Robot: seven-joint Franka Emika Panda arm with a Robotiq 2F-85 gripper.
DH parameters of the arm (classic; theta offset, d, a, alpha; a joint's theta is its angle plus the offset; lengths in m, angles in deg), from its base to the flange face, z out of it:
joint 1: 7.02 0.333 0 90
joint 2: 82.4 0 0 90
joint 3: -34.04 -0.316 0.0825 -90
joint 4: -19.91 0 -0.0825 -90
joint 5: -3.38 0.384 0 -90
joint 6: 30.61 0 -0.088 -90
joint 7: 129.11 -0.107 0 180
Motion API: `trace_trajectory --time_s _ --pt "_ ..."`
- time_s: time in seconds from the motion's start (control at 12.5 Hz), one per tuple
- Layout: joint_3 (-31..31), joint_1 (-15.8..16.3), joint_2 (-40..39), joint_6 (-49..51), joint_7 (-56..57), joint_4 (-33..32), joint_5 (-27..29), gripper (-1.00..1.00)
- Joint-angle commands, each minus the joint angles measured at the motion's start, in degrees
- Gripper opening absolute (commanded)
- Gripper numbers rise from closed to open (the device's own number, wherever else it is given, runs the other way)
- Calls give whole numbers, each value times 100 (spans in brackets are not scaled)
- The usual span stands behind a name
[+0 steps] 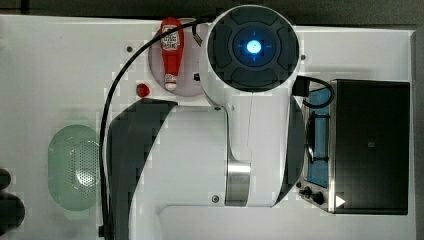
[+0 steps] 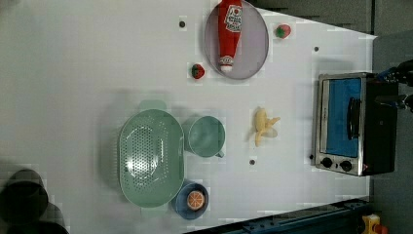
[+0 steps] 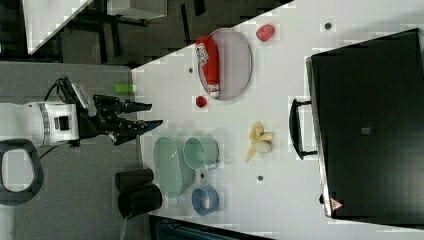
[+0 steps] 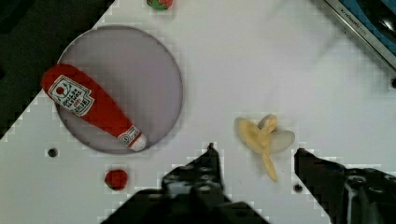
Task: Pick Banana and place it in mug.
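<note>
White counter [image 2: 73,58] carries everything, w/ dark floor past its edges in the right view. Nearest to the camera in the wrist view is the gripper [image 4: 254,156]: jaws spread apart, nothing between them, hanging well above the surface. In the right view the gripper [image 3: 142,115] only looks off the counter's edge; it is high over the counter, well above the fruit.

Just beyond the jaws in the wrist view lies the banana [image 4: 264,140], pale yellow, peel flaps splayed, flat on the counter. In the left view the banana [image 2: 264,126] sits between the mug [image 2: 206,136] and the toaster oven [image 2: 348,122], apart from both. Mug is upright, pale teal, empty as far as I can see, touching or nearly touching the green perforated basket [image 2: 151,156] on the left view's left. A blue cup [image 2: 192,200] w/ an orange slice inside sits just below the basket in the left view.

Farther off: a grey plate [image 2: 255,44] w/ a ketchup bottle [image 2: 229,29] lying on it, and a strawberry [image 2: 197,71] beside the plate.

Progress, my read: nothing done yet. Banana untouched, mug unfilled. Left to do: descend, grasp, carry, drop in mug.
</note>
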Motion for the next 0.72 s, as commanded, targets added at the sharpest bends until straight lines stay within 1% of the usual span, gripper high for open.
trace_trajectory --time_s 0.08,0.24,0.32,0.48,0.72 --pt "265 -167 2166 1058 491 -1475 -9 54" --pt "259 -163 2138 1033 520 -1678 -9 97" --pt "252 -154 2094 971 571 -1858 -6 100" --pt "212 -135 1932 454 772 -2321 -5 100" --pt "123 -131 1489 -901 1431 -3055 -6 100"
